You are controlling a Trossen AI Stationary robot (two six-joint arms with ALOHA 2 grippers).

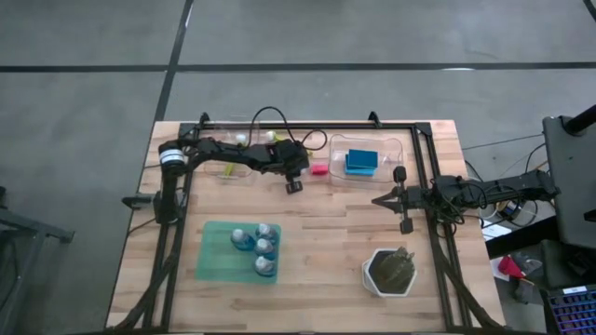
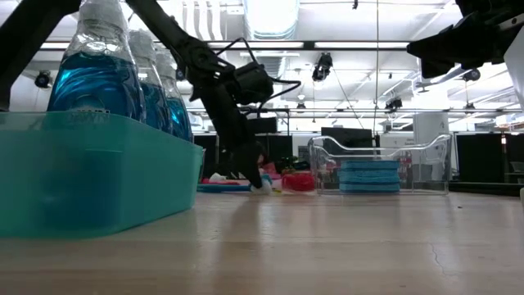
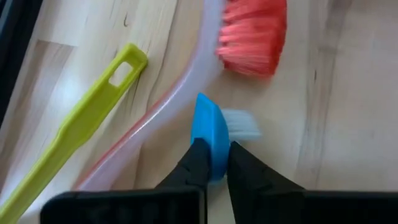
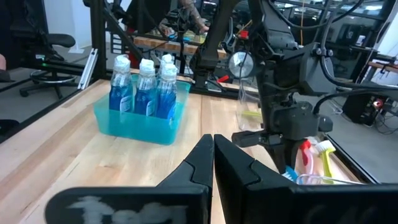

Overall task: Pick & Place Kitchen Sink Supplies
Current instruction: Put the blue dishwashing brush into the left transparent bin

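My left gripper (image 1: 294,186) reaches down at the far middle of the table and is shut on a blue brush (image 3: 210,127) with white bristles (image 3: 241,123). Beside it lie a pink-bristled brush (image 3: 252,34) with a translucent handle and a yellow-green brush handle (image 3: 87,124). Several clear bottles of blue liquid (image 1: 256,247) stand in a teal-green tray (image 1: 212,256). Blue sponges (image 1: 360,161) are stacked in a clear bin (image 1: 393,149). My right gripper (image 1: 376,199) hovers shut at the right side, touching nothing. My left gripper pinches the blue brush between its two fingers at the head end (image 3: 208,140), just beside the white bristles. The fingers come from above, pointing down. The brush's handle is hidden behind the fingers. In the low view the fingertips (image 2: 260,185) are down at table level.
A second clear bin (image 1: 233,160) sits at the far left under my left arm. A white hexagonal pot with a dark plant (image 1: 389,272) stands near the right front. A black frame (image 1: 424,167) borders the table. Bare wood lies between the tray and the pot.
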